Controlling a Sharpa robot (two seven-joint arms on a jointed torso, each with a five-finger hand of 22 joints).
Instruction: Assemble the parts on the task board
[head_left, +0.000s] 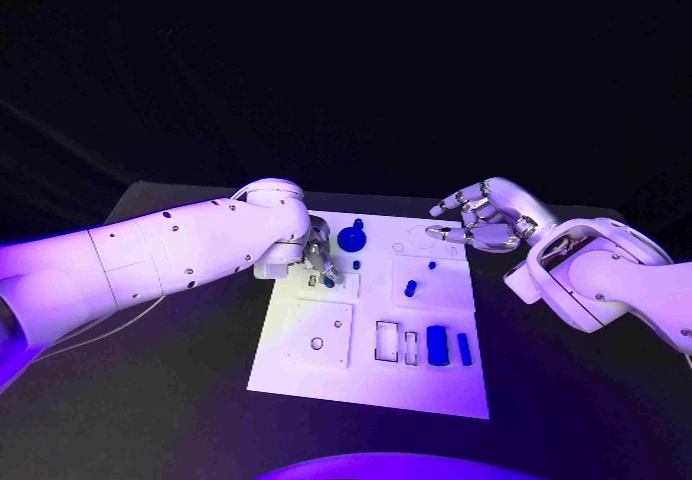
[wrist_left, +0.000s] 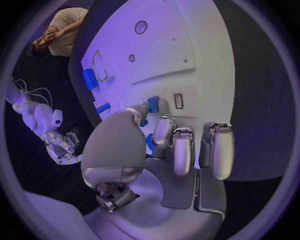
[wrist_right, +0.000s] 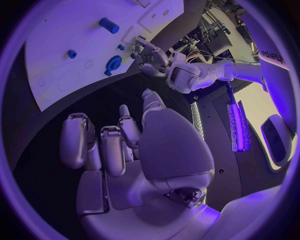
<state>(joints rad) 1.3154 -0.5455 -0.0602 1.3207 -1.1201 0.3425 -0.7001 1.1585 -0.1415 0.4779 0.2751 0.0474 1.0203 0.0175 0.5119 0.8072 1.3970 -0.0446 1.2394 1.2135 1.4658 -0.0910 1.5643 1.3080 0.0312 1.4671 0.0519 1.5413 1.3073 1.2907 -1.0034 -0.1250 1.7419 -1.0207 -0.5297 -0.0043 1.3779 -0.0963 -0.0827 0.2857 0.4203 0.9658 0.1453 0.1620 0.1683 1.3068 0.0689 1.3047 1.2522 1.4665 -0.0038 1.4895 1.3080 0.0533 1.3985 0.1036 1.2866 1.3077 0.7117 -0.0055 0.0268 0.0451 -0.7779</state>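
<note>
Surface: black tabletop (head_left: 173, 400), dark surround behind it; a white task board (head_left: 310, 375) lies at its centre, long axis running away from the robot.

Left arm: enters from the left, its left hand (head_left: 315, 258) down on the board's near-left upper area. In the left wrist view the left hand (wrist_left: 164, 142) has thumb and a finger closed together around a small blue part (wrist_left: 152, 104), tip against the board beside a small rectangular outline (wrist_left: 178, 100). Whether the part is seated in a socket cannot be told; the fingers cover it.

Board contents, left to right, head view:
- one raised square panel (head_left: 320, 335) with a small ring-shaped hole, lower left;
- one blue part (head_left: 327, 282) at the left hand's fingertips;
- one round blue knob-like part (head_left: 352, 237), upper centre, just beside the left hand;
- one tiny blue peg (head_left: 356, 265) below the knob;
- two empty rectangular recesses (head_left: 387, 340), lower centre;
- one short blue part (head_left: 410, 288) and one small blue peg (head_left: 430, 266), centre right;
- one broad blue block (head_left: 436, 344) and one narrow blue bar (head_left: 463, 348), side by side, lower right.
Blue parts counted: seven, though the smallest are hard to make out.

Right arm: enters from the right. The right hand (head_left: 483, 222) hovers above the board's far right corner, fingers loosely curled and apart, holding nothing; the right wrist view confirms an empty right hand (wrist_right: 125, 145) over the dark tabletop.
</note>
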